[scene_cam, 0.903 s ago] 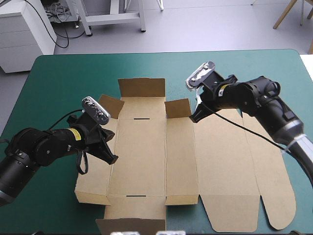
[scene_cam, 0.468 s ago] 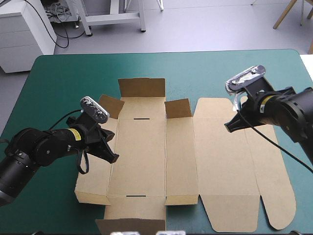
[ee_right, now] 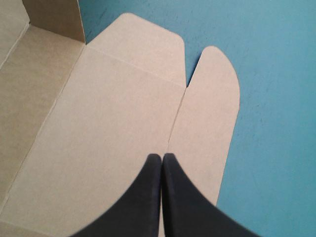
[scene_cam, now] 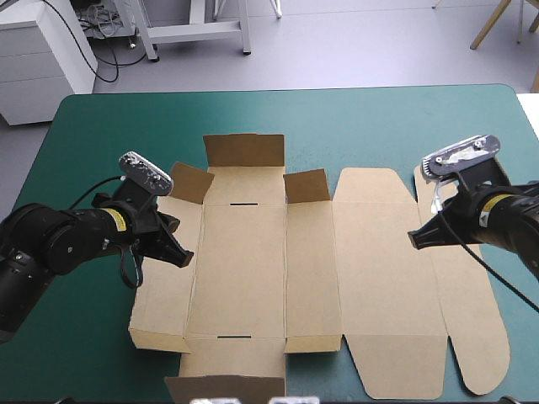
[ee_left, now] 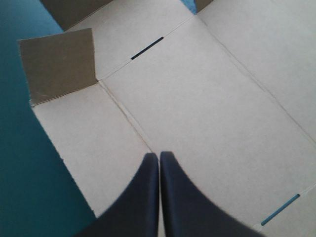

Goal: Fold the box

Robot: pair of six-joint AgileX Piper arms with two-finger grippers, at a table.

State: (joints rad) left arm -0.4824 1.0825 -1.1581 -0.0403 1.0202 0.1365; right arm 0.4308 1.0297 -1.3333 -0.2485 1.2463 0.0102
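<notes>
The brown box (scene_cam: 278, 252) lies as a cut sheet on the teal-green cover (scene_cam: 101, 126). Its far end flap (scene_cam: 244, 150) and two small corner flaps (scene_cam: 192, 181) stand raised, and the lid panel (scene_cam: 383, 269) lies flat to the right. My left gripper (scene_cam: 184, 258) is shut and empty, its tip over the crease between the left side panel and the base (ee_left: 159, 157). My right gripper (scene_cam: 413, 239) is also shut and empty. It sits over the crease between the lid and its rounded outer flap (ee_right: 162, 158).
The box's near flap (scene_cam: 223, 389) reaches the table's near edge. The lid's rounded tabs (ee_right: 212, 98) lie flat toward the right edge. Bare teal-green cover shows along the far side and at both ends of the table.
My right gripper has swung right, from the raised small flap at the far middle to over the lid's outer crease. My left gripper has drawn back slightly to the left.
</notes>
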